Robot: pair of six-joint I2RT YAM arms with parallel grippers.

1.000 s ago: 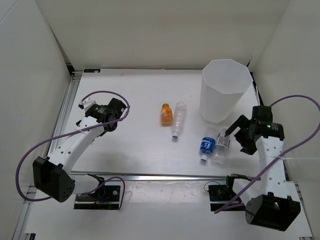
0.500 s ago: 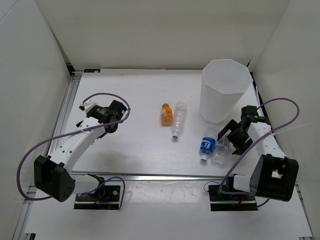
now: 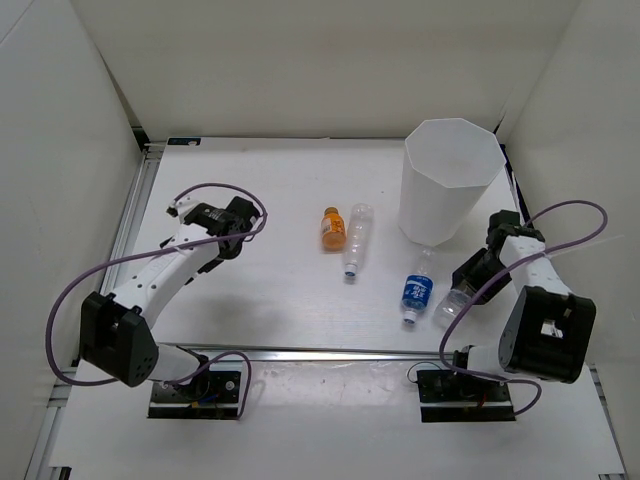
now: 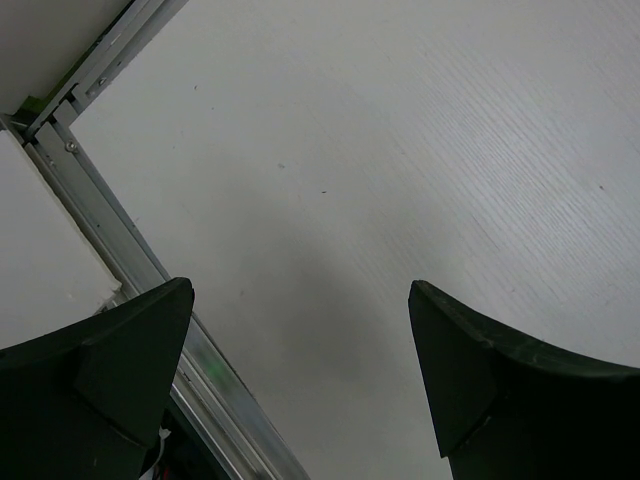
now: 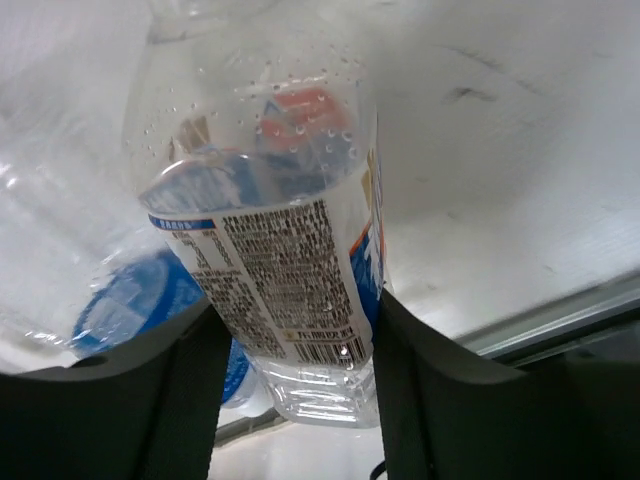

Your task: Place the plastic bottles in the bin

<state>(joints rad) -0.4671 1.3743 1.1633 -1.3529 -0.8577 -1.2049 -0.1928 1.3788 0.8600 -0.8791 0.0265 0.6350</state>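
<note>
Bottle (image 5: 265,200), wide and clear, seemingly within right tool (image 5: 300,305)

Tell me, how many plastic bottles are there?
4. Orange bottle and slim clear bottle lie side by side mid-table; blue-label bottle lies near the bin; wider clear bottle sits in the right hand. Bin's bottom isn't fully visible.

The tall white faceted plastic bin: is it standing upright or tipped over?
Upright: the white faceted plastic bin stands on its narrower base, open rim facing up.

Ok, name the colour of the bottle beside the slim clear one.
The bottle is orange; top external view shows it best.
</note>
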